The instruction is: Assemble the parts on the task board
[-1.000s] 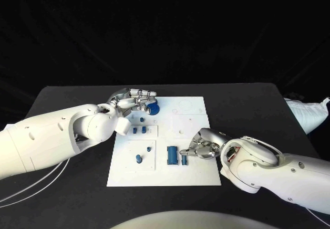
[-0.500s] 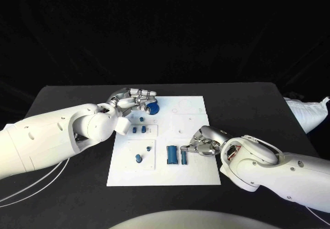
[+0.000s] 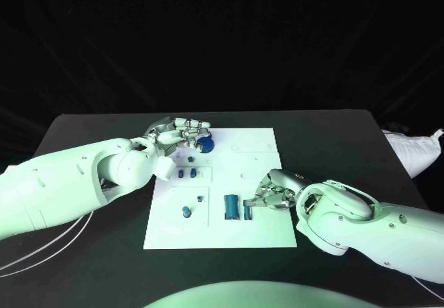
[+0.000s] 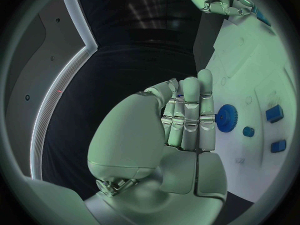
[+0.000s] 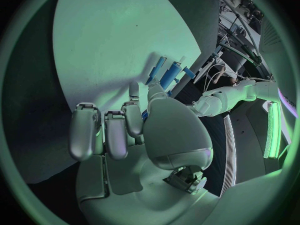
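Right hand point(image 3: 271, 192) has edged toward blue bars point(image 3: 237, 208).

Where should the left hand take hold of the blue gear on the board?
Probably by its toothed rim, from above: the gear lies flat on the board, so only its edge offers opposing sides. The left hand is already beside it.

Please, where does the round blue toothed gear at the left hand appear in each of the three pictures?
Head view: the round blue toothed gear lies at the white task board's far left corner, by the left hand.
Left wrist view: the gear sits just right of the fingers.
Right wrist view: I cannot find it there.
Shared landmark: the task board.
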### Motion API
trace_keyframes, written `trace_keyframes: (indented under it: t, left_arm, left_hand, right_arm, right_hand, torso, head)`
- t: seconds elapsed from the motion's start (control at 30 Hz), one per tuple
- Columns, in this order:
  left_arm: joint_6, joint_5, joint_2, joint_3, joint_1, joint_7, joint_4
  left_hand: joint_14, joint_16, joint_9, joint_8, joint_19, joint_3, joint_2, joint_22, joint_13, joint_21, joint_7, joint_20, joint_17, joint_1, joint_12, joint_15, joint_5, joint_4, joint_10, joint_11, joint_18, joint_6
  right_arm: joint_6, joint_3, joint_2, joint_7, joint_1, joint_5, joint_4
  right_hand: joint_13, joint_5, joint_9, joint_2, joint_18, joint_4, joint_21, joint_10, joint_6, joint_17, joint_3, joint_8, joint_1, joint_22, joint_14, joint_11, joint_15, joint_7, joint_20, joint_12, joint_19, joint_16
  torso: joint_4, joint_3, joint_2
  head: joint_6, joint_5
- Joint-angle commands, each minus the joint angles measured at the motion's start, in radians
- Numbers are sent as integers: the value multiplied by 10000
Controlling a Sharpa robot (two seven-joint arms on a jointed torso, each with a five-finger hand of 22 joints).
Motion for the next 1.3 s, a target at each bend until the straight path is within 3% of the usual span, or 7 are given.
trace_keyframes:
  t: [0.03, 0.4, 0.57, 0.9, 1.07, 1.2, 1.3]
  left_arm:
    - [191, -62, 10, 6, 1, 20, 23]
    - [186, -65, 7, 6, 1, 14, 30]
    - [184, -66, -2, 6, 1, 11, 33]
    - [171, -66, -9, 5, 1, 24, 25]
    - [109, 27, 25, 2, -15, 120, -8]
    - [-42, 269, 51, 2, -140, 311, -77]
    - [-169, 343, 44, 3, -225, 478, -185]
  left_hand:
    - [-72, -39, -16, 55, -1, 9, 69, -2, 14, -63, -12, 36, -10, -3, 35, 2, 25, -70, -67, 26, 113, -84]
    - [-81, -43, -17, 59, -6, 12, 72, -1, 14, -65, -11, 37, -19, 0, 42, 3, 27, -80, -79, 27, 114, -90]
    - [-81, -43, -17, 59, -6, 12, 72, -1, 14, -65, -11, 37, -19, 0, 42, 3, 27, -80, -79, 27, 114, -90]
    - [-95, -45, -20, 66, -13, 6, 73, 2, 15, -68, -5, 40, -33, -16, 54, 7, 25, -86, -98, 35, 112, -100]
    - [-155, -55, -33, 79, -60, -111, 42, -21, 8, -123, 13, 79, -62, -266, 78, 53, 8, 43, -183, 62, 99, -153]
    - [-644, -458, -50, 110, -418, -436, -106, -244, -8, -505, 40, 169, -277, -648, 115, 150, 2, 275, -319, 96, 96, -249]
    - [-1070, -977, -54, 173, -794, -653, -138, -571, -42, -987, 62, 245, -566, -649, 142, 212, -1, 318, -414, 154, 113, -298]
  right_arm:
    - [457, -13, 29, -290, -17, -528, -55]
    - [407, -13, 195, -393, -16, -813, -179]
    - [124, -12, 109, -211, -17, -769, -74]
    - [437, 56, -557, 2633, 401, 2380, 35]
    - [97, 66, -698, 4776, 940, 5245, -486]
    - [167, 70, -540, 6109, 1277, 7490, -1358]
    - [483, 72, -341, 6779, 1464, 8674, -2070]
  right_hand:
    - [-263, -224, 5, 267, -189, -148, 40, 87, -70, 1098, 47, 62, 458, 11, 763, -67, -102, -33, 9, -30, 51, 46]
    - [-177, -298, 12, 374, -189, -209, 36, 144, -39, 1082, 95, 74, 533, 9, 759, -74, -106, -41, 6, 78, 49, 34]
    - [-215, 272, 4, 267, -188, -103, 28, 123, -65, 1039, -61, 50, 302, 0, 750, -61, -97, -24, 10, -1, 46, 1]
    - [-1474, 904, -175, -1, -45, -114, -441, -892, -827, 548, -365, -399, 322, -783, 623, 224, 114, 330, 141, -1903, -333, -404]
    - [-3771, 1006, -371, 112, 385, -359, -1998, -2501, -1476, -1200, -434, -865, 759, -3179, 113, 489, 343, 640, 356, -5095, -1407, -1975]
    - [-5334, 1000, -532, 350, 934, -543, -4821, -3194, -1781, -4721, -382, -1220, 1266, -6705, -1046, 743, 563, 832, 511, -6864, -2927, -5674]
    - [-6449, 914, -618, 498, 898, -650, -6011, -3869, -1881, -6372, -223, -1371, 1688, -7464, -2013, 920, 754, 1058, 734, -8138, -3428, -7971]
  torso:
    - [-2, 0, 1]
    - [-2, 1, -10]
    - [-6, 1, -6]
    - [-9, -10, -47]
    - [-8, -37, -122]
    - [-23, -69, -256]
    - [-61, -81, -377]
  head:
    - [-10, -1]
    - [-22, -8]
    - [1, -12]
    - [95, -34]
    - [228, -92]
    - [387, -132]
    - [554, -86]
